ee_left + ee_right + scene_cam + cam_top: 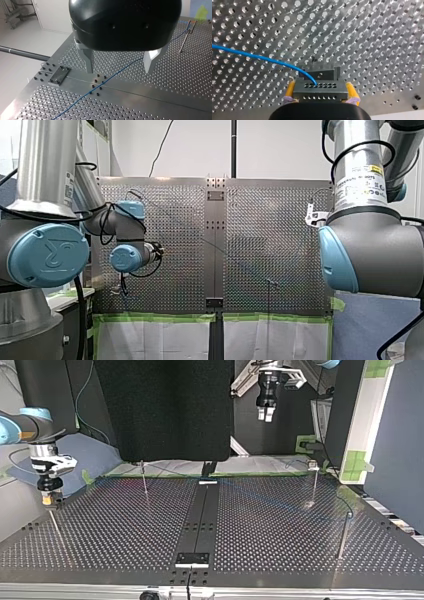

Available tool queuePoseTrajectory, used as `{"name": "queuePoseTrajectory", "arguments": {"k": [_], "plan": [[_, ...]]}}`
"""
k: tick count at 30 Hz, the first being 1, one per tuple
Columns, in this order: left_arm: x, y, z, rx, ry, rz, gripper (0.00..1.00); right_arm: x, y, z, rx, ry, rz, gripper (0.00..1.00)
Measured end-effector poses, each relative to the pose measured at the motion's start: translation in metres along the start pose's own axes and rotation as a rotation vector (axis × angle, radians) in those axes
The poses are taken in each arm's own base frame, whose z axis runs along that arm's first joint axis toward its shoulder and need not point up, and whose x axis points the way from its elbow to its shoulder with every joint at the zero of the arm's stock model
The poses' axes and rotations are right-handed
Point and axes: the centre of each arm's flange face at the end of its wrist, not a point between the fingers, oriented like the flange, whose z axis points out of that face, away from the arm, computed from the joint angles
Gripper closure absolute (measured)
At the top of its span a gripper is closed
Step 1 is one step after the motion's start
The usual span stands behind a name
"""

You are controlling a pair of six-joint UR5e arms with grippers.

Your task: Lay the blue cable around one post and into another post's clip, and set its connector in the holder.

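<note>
Low over the edge of the silver table full of holes (125, 525), at the top view's left, my right gripper (48, 499) pinches the grey connector block with two rows of little holes (320, 90). Its yellow pads (290, 90) press on the two sides of the block. The thin blue cable (262, 58) comes out of the top of the block and curves away over the table. A small grey metal piece (324, 73) sits just ahead of the block. I think it may be the holder, but I cannot be sure.

My left gripper (118, 70) hangs high above the middle of the table. Its metal fingers (87, 58) are spread wide and hold nothing. The cable hangs above the table under them and runs on toward a thin metal post (185, 40). I cannot tell if it is in a clip there.

I think the step in hand is setting the connector in the holder. The next move needs the block lined up straight with the holder and pushed in gently, with the cable kept loose so it does not pull off the post.
</note>
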Motion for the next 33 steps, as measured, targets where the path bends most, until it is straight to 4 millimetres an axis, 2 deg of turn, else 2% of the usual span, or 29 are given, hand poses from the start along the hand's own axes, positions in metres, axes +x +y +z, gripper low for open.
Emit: {"name": "queuePoseTrajectory", "arguments": {"k": [13, 33], "plan": [[-0.001, 0.001, 0.004, -0.003, -0.004, -0.001, 0.02, -0.006, 0.003, 0.005, 0.024, -0.006, -0.001, 1.0], [-0.002, 0.003, 0.007, -0.005, -0.007, -0.001, 0.02, -0.003, 0.005, 0.012, 0.054, -0.004, -0.006, 1.0]]}}
